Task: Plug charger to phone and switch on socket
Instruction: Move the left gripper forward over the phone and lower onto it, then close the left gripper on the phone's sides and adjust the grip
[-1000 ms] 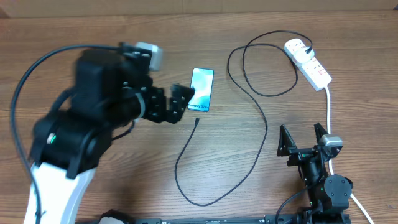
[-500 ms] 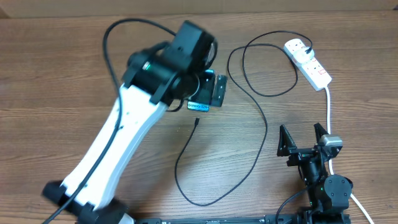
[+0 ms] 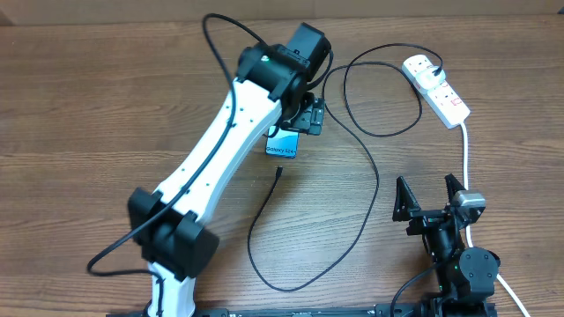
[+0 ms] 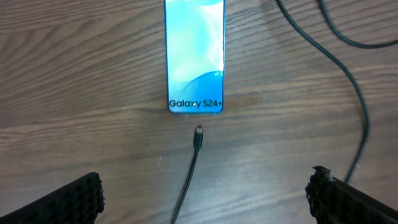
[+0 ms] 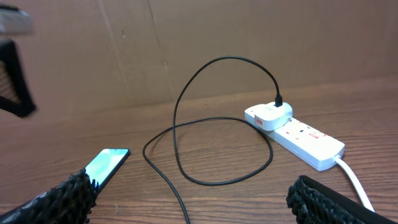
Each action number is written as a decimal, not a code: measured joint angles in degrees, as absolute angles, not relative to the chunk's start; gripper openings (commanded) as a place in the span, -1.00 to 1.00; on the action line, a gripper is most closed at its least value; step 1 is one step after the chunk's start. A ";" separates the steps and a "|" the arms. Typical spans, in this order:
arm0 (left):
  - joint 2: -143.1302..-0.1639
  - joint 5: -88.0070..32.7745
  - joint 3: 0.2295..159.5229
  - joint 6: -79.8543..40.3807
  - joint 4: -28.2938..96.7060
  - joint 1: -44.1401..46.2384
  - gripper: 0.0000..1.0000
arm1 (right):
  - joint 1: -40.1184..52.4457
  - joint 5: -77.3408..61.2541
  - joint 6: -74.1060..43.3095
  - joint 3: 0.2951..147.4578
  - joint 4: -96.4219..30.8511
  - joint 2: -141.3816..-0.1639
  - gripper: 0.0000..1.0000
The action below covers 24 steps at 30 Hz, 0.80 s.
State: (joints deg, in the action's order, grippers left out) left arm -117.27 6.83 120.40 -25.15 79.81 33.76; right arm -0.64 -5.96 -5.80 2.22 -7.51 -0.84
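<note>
Wood-grain laminate covers the worktop, brown and matte. At the left, the white-shelled left arm reaches across it, and its black left tool hangs over the far end of the phone, hiding that end from overhead. Its jaws stand wide apart and hold nothing; the wrist view shows only two ribbed black pad tips in the bottom corners. The phone is a slim glossy rectangle lying flat near the middle of the worktop, screen up and light blue, with "Galaxy S24+" at its near end; the frame cuts off its far end in that view.

Just short of that near end, not touching it, lies the small connector tip of the charger. Its thin black cable curves away and loops to a white plug on the socket, an oblong white plastic strip at the far right. The strip's red marks are too small to read. A thick white cord passes behind the right tool, which is fully spread and empty.
</note>
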 measured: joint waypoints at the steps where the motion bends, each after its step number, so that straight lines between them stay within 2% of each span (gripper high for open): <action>1: -118.21 6.94 120.40 -25.17 78.98 33.76 1.00 | -0.67 -5.96 -5.76 2.22 -7.53 -0.84 1.00; 7: -123.55 7.11 120.40 -25.17 73.69 33.36 0.99 | -0.67 -5.96 -5.82 2.22 -7.51 -0.84 1.00; 15: -127.63 5.98 120.40 -25.17 72.55 30.87 1.00 | -0.67 -5.96 -5.78 2.22 -7.53 -0.84 1.00; 24: -132.81 -0.78 120.42 -23.64 71.48 27.22 1.00 | -0.64 -5.93 -5.78 2.22 -7.53 -0.84 1.00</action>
State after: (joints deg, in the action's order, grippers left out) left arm -132.81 -0.78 120.42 -23.64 71.48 27.22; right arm -0.64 -5.93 -5.78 2.22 -7.53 -0.84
